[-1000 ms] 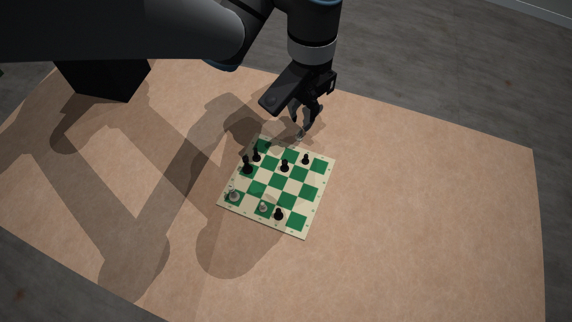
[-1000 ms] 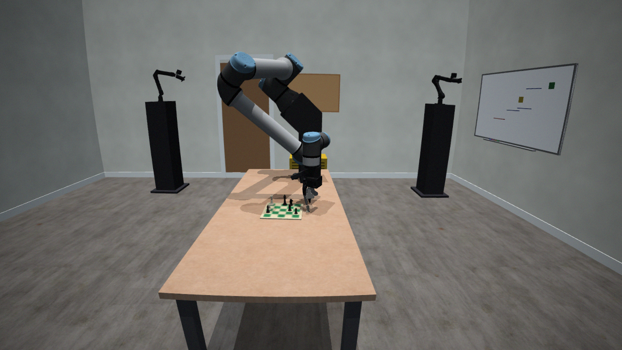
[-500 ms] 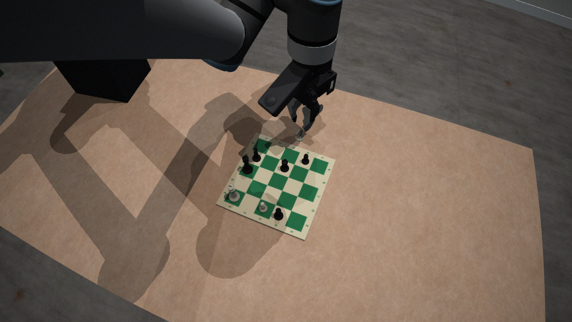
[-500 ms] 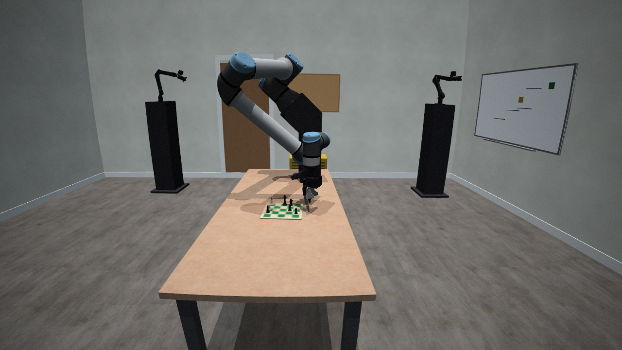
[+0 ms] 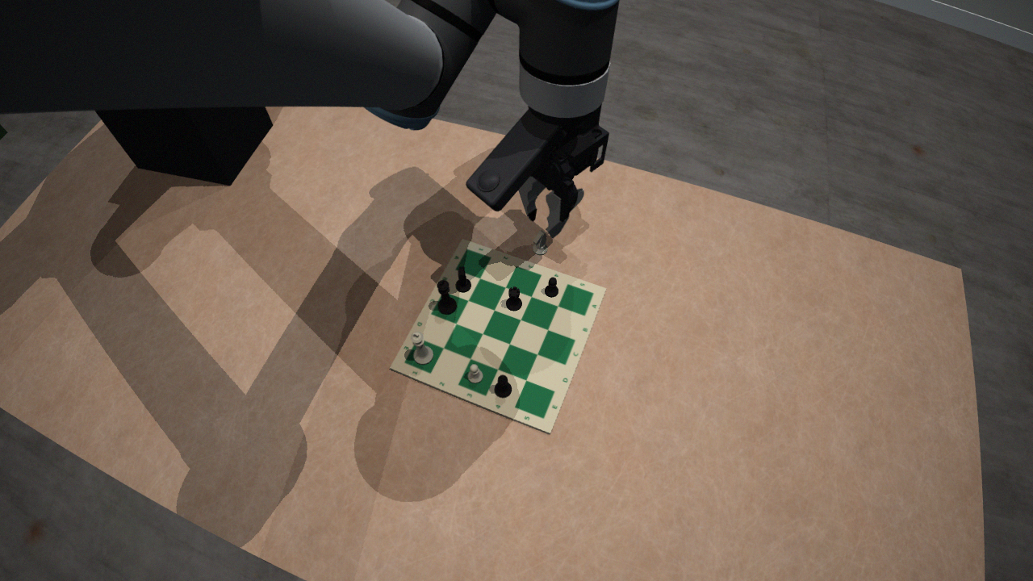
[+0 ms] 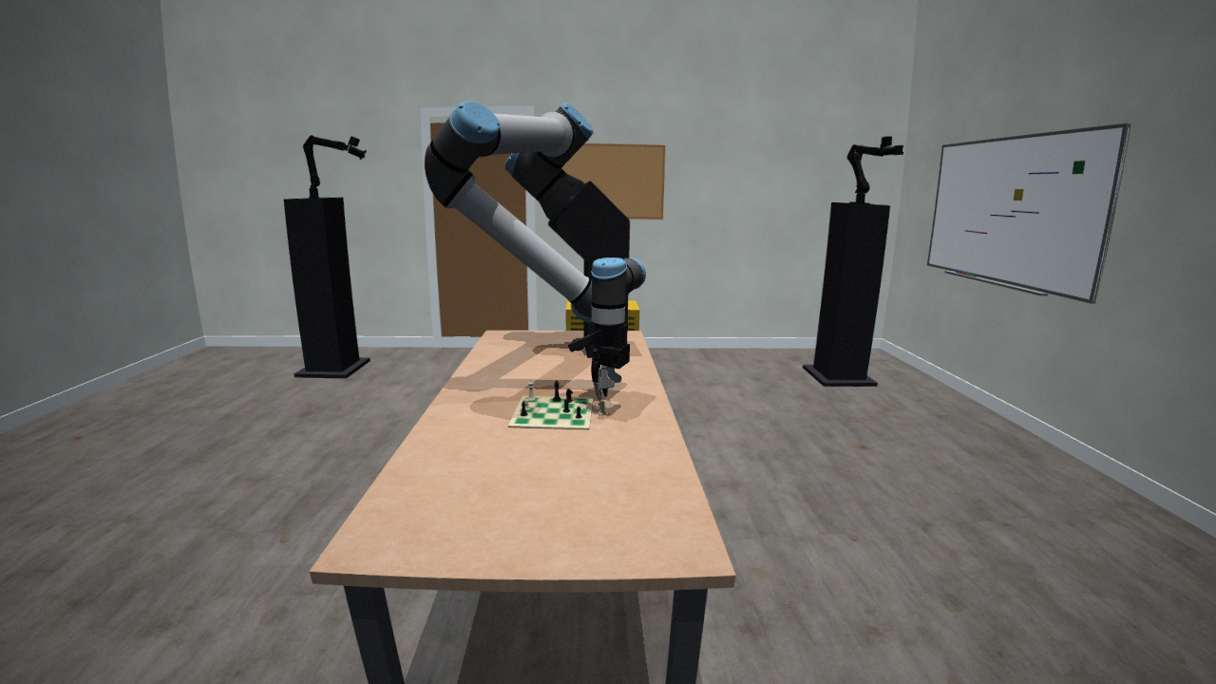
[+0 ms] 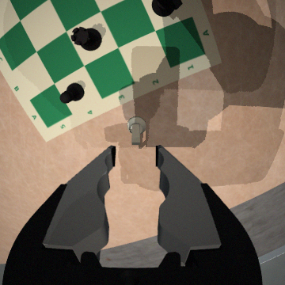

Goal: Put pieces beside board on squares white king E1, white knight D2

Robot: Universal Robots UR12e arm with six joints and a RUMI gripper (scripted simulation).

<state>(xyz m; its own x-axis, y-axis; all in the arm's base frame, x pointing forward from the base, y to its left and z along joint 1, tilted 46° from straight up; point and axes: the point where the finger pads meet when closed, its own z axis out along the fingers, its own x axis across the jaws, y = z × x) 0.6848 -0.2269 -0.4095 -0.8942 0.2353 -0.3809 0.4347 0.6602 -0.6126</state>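
Beside the board [image 5: 503,326] [image 6: 551,414] [image 7: 108,79], the white knight [image 5: 540,245] [image 6: 601,408] [image 7: 136,128] stands upright near the gripper [image 5: 544,225] [image 6: 601,392] [image 7: 135,156], whose jaws are apart.

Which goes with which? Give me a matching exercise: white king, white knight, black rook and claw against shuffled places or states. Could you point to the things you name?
1. white king [image 5: 422,353] [image 6: 531,392]
2. white knight [image 5: 539,247] [image 6: 601,408] [image 7: 136,127]
3. black rook [image 5: 513,301] [image 6: 567,407] [image 7: 89,39]
4. claw [image 5: 544,222] [image 6: 601,391] [image 7: 135,147]

A. open
B. on E1
C. on B3
D. beside the board [image 5: 550,428] [image 6: 551,426] [image 7: 47,137]

Pairs: 1-B, 2-D, 3-C, 4-A
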